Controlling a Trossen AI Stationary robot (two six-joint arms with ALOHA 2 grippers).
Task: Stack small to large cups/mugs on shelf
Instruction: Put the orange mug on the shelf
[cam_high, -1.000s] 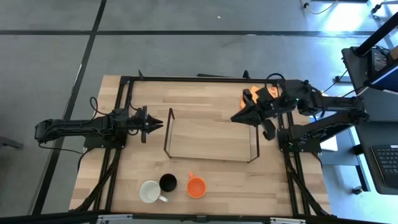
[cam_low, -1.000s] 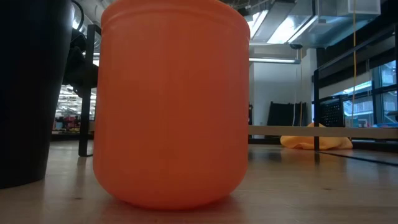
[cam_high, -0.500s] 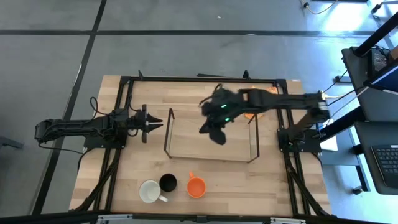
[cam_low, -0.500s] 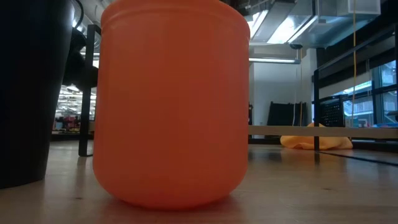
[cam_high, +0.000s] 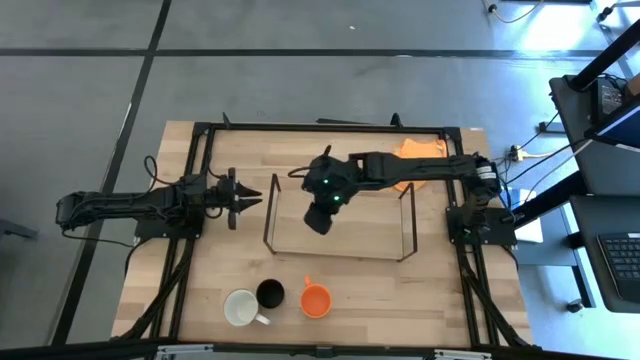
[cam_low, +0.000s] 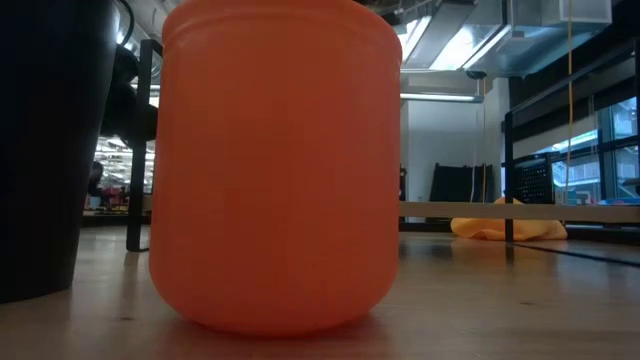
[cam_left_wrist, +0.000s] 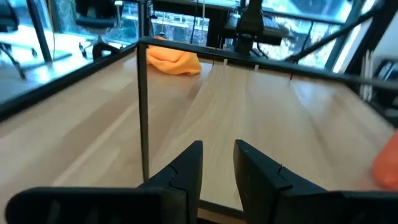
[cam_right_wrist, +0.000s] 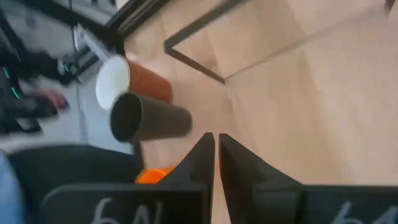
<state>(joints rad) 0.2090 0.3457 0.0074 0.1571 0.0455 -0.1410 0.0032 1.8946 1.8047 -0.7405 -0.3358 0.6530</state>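
Three mugs stand in a row near the table's near edge: white (cam_high: 240, 307), black (cam_high: 270, 293) and orange (cam_high: 316, 300). In the low view the orange mug (cam_low: 280, 170) fills the picture, with the black one (cam_low: 40, 150) beside it. The wire shelf (cam_high: 340, 255) stands mid-table with nothing on it. My right gripper (cam_high: 319, 224) hovers above the shelf's left half, shut and empty, pointing toward the mugs. Its wrist view (cam_right_wrist: 216, 146) shows the black mug (cam_right_wrist: 149, 119) and the white mug's mouth (cam_right_wrist: 113, 81). My left gripper (cam_high: 258, 197) waits just left of the shelf, its fingers (cam_left_wrist: 217, 162) a narrow gap apart.
An orange cloth (cam_high: 415, 160) lies at the far right, behind the shelf; it also shows in the low view (cam_low: 505, 228). The black table frame (cam_high: 200, 180) runs around the tabletop. A shelf upright (cam_left_wrist: 143, 112) stands right before my left gripper.
My right arm has swung from the far right corner, above the orange cloth, toward the table's left, and has stretched out over the shelf, ending above the shelf's left half. The mugs and the shelf have stayed put.
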